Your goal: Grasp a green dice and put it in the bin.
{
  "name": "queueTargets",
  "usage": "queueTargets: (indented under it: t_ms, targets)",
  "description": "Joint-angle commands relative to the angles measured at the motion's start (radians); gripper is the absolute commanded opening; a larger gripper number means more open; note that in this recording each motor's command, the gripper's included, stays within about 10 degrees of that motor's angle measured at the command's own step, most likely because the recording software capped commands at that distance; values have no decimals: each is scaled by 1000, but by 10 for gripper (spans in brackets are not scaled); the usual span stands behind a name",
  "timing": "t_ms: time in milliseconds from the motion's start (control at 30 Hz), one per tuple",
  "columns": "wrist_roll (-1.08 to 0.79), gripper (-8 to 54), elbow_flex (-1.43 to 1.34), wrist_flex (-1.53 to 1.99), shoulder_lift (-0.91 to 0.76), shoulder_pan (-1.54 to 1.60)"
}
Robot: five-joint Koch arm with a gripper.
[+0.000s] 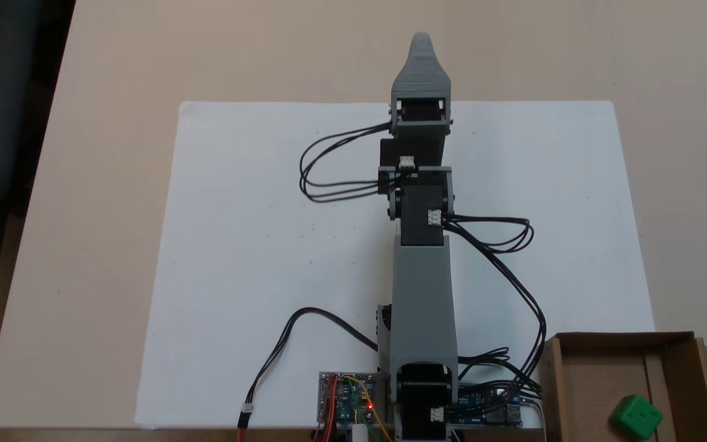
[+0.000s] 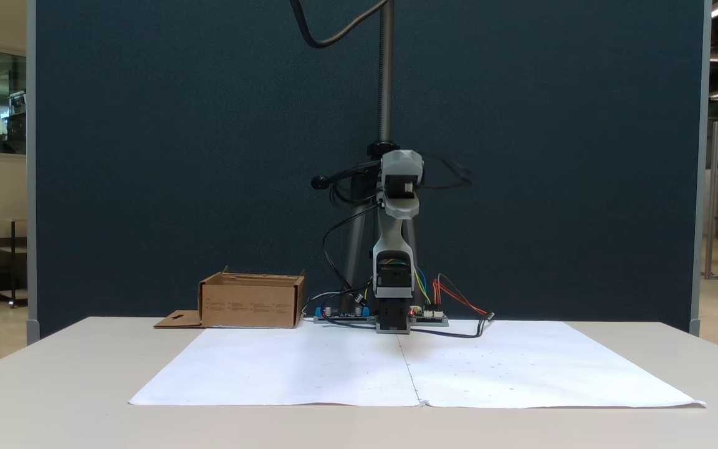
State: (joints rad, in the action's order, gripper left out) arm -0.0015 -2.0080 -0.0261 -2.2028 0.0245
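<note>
In bin (image 1: 580, 374): bright green dice (image 1: 636, 417), rounded edges, tilted

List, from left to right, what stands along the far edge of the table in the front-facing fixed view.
Flat cardboard flap → the bin → blue-trimmed circuit board → arm's base → red wires.

One fixed view looks steeply down from behind the arm (image 1: 422, 245); another sits low, facing it across the bench (image 2: 85, 399), probably farther off. Both share the paper (image 1: 267, 258) and bin (image 2: 252, 302).
</note>
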Motion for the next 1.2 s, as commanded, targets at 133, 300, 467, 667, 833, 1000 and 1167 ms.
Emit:
queueTargets:
  t_ms: [133,300,467,667,833,1000,1167]
  targets:
    - [54,433,-178,-283,-54,20]
    - [55,418,-328,-434,-58,-43]
    - [55,417,-489,-596,-141,-17]
    - [51,417,-607,-782,-167,-6]
    - [49,417,-686,-951,-170,-12]
    - [43,417,-744,-1104,-170,-11]
    - [43,417,-815,-1259,-170,-9]
